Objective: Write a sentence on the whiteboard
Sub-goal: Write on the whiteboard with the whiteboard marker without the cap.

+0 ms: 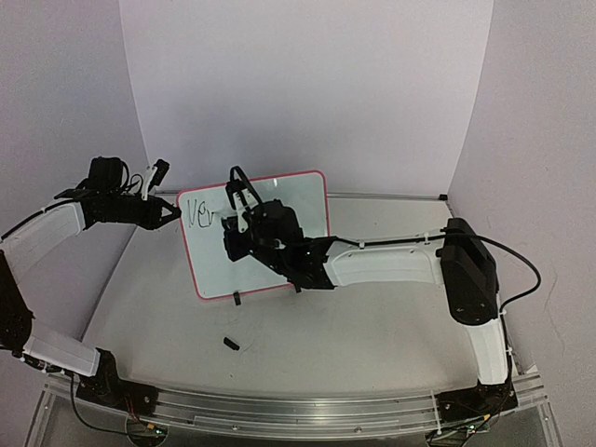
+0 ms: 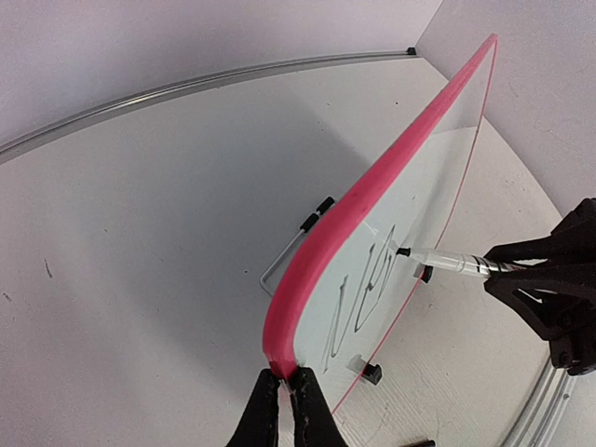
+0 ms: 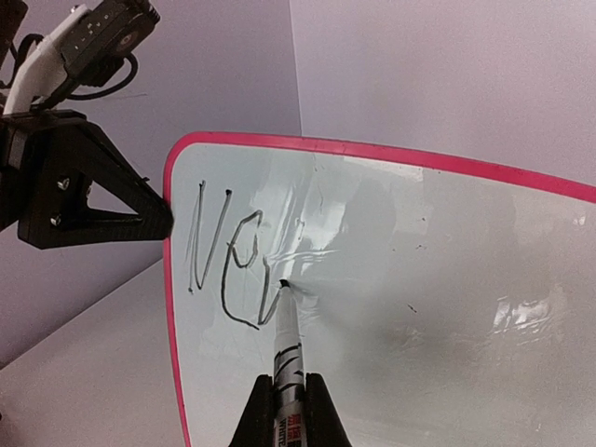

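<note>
Pressing a marker (image 3: 287,340) against the whiteboard (image 1: 209,265), the right hand (image 3: 289,382) has its two fingers pinched tight on the barrel, and the black tip touches the white surface just right of the lettering. The sentence (image 3: 233,261) reads "Ne" so far, with a short extra stroke where the tip sits, all of it up near the board's top left corner. Over on the other side, the left hand (image 2: 284,377) is pressed together on the pink-red rim, nipping the board's left edge close to that same corner. The whiteboard stands upright on the desk (image 1: 326,345), towards the back and left of centre, leaning back a touch, with a small black foot (image 1: 237,298) showing under its lower edge. From the left wrist view a thin wire stand (image 2: 284,256) props it from behind. A small black piece (image 1: 230,344) lies on the desk in front of the board, well apart from both hands
</note>
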Tool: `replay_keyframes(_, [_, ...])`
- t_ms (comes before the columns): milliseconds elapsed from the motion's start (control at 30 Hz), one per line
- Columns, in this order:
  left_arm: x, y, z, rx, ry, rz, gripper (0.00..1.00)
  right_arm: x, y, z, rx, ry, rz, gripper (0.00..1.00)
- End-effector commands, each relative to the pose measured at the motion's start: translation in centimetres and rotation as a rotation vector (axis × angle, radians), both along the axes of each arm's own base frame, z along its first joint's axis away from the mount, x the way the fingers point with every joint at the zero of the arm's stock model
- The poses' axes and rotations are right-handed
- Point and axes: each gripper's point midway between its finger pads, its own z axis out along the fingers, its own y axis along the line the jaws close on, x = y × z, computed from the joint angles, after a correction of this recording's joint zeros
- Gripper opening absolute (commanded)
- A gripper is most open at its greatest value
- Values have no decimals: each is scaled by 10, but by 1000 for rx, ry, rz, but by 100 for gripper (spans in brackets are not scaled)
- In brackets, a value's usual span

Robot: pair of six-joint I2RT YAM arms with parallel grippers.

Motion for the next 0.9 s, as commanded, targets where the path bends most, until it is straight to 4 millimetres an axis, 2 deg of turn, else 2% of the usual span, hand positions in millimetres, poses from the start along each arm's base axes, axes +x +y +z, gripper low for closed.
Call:
replay_keyframes(0, [-3,-3,-7,28,15,-27,0,12,-19,13,39,3,-64,0])
replay_keyframes(167, [-3,-3,-7,28,17,-27,0,10,-24,1,22,23,-71,0])
replay_keyframes(400, [-3,-3,-7,29,17,-26,0,10,-28,-2,18,29,-79,0])
replay_keyframes(633, [-3,-4,-7,29,17,-27,0,12,-28,6,22,12,-89,0])
replay_keyframes(867, [-4,-4,-8,31,18,-27,0,15,-27,27,53,-29,-103,0])
